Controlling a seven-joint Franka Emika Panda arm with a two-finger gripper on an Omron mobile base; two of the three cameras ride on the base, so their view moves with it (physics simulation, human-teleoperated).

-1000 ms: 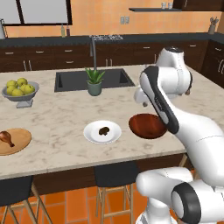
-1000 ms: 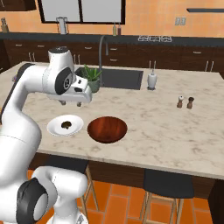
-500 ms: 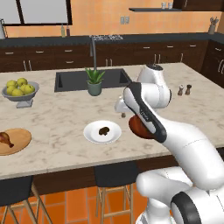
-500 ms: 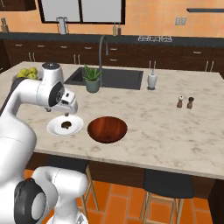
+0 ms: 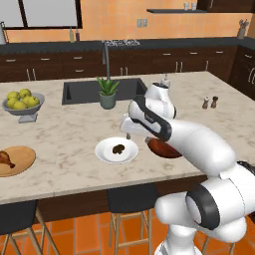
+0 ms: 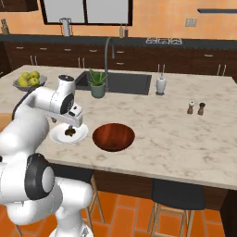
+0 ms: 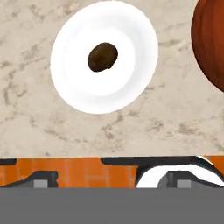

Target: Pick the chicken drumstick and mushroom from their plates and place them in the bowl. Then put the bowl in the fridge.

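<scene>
The mushroom [image 7: 103, 57] is a dark brown lump in the middle of the white plate [image 7: 74, 81]. My gripper [image 7: 109, 179] hangs open a little above that plate, nothing between its fingers. From the sides, the gripper [image 5: 128, 134] [image 6: 70, 127] hovers over the mushroom [image 5: 118, 148] [image 6: 69, 133]. The reddish-brown bowl [image 6: 114, 137] [image 7: 212, 43] sits just right of the plate, partly behind my arm [image 5: 162, 148]. The chicken drumstick [image 5: 5, 158] lies on the wooden plate [image 5: 22, 162] at the far left. The fridge is out of view.
A grey pedestal bowl of yellow-green fruit [image 5: 22, 103] stands at the back left. A potted plant [image 5: 107, 92] sits by the sink [image 5: 82, 92]. A soap dispenser [image 6: 160, 84] and two shakers [image 6: 196, 108] stand to the right. Stools [image 5: 132, 201] line the near counter edge.
My arm has swung left from beside the bowl to above the white plate and lowered. The jaws have stayed open.
</scene>
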